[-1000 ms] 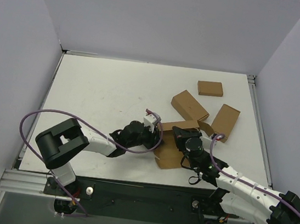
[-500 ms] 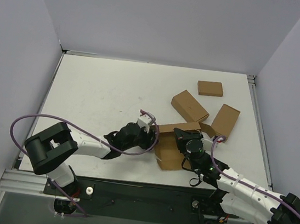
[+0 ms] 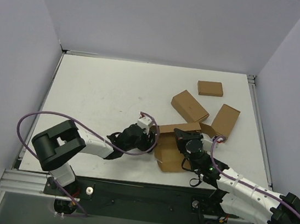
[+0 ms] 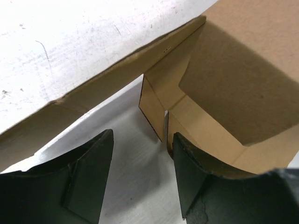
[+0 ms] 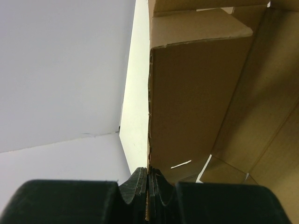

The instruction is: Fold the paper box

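Observation:
The paper box point(image 3: 171, 151) is a brown cardboard blank, partly raised, lying near the table's front middle. My right gripper point(image 3: 184, 138) is shut on the edge of one upright panel; in the right wrist view that panel point(image 5: 191, 88) rises straight out of the pinched jaws point(image 5: 148, 181). My left gripper point(image 3: 150, 140) sits low at the box's left side. In the left wrist view it point(image 4: 142, 161) stands open with only bare table between the fingers point(image 4: 88, 177), and a short side flap point(image 4: 153, 108) stands just ahead of the right fingertip.
Three smaller finished brown boxes lie at the back right: one point(image 3: 210, 88) far back, one point(image 3: 189, 106) just behind the blank, one point(image 3: 225, 120) to its right. White walls enclose the table point(image 3: 97, 94). Purple cables loop off both arms.
My left gripper's jaws have spread wider and the hand has drawn slightly back to the left of the box. The right gripper keeps its pinch on the panel, almost unmoved.

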`<state>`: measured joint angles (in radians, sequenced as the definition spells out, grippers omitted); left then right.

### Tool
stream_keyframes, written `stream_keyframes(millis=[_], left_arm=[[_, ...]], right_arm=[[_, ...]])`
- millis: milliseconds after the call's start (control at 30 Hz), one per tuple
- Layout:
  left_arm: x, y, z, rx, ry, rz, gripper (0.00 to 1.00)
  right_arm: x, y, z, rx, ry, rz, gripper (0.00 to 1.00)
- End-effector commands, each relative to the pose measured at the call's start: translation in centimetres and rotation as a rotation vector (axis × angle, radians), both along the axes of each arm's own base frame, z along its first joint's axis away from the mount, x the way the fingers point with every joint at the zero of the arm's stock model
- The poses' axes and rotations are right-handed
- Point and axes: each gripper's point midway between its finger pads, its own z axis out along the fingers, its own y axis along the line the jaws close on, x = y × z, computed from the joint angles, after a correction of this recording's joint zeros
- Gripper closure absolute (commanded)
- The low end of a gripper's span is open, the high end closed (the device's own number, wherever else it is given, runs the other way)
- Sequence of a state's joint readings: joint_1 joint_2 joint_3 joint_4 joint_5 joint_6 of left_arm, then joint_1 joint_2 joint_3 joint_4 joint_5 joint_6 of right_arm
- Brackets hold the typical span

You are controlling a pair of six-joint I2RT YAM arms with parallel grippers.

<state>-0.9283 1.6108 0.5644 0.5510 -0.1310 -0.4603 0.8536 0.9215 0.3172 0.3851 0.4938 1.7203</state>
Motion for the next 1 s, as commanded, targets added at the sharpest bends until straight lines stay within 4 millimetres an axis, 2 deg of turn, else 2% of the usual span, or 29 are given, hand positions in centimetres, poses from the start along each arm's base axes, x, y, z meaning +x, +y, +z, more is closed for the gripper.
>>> stream_keyframes(millis=[0, 333, 633, 833, 967], left_arm=[[1.1, -2.3, 1.6, -0.08, -0.024, -0.015, 0.37], [1.1, -4.9, 3.3, -0.166, -0.053, -0.087, 0.45], [0.6, -6.9, 4.6, -0.217, -0.081, -0.169, 0.48], [0.2, -7.6, 4.4, -0.236, -0.083, -0.21, 0.48], [-0.3, -6.9, 5.0, -0.224, -0.102, -0.225, 0.44]], right_arm=[[0.3, 0.0, 0.7, 0.02, -0.03, -0.021, 1.0], [0.4, 0.2, 0.9, 0.016, -0.031, -0.018, 1.0], [0.4, 0.3, 0.6, 0.004, -0.022, -0.019, 1.0], [0.4, 0.1, -0.3, -0.008, -0.006, -0.023, 1.0], [0.2, -0.6, -0.9, -0.017, -0.005, -0.045, 1.0]])
